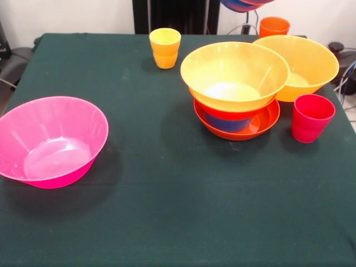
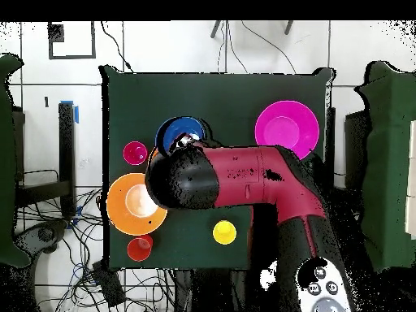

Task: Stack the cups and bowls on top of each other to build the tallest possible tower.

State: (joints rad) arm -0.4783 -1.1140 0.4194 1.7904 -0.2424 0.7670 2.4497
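Pink bowl (image 1: 51, 141) sits alone on the table (image 1: 167, 211), well apart from the tower (image 1: 236, 89). Tower: yellow bowl (image 1: 233, 72) nested over a blue bowl and a red-orange bowl (image 1: 261, 123). Gripper (image 1: 245, 4) shows only at the top edge, carrying a blue bowl; fingers commanded closed. Risk: an off-centre release could slide off. Red cup (image 1: 311, 118) just beside the tower could be knocked over.

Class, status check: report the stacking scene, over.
Gripper: commanded closed. Tower four bowls high, yellow bowl topmost. Blue bowl raised at top edge. Pink bowl alone, unstacked.
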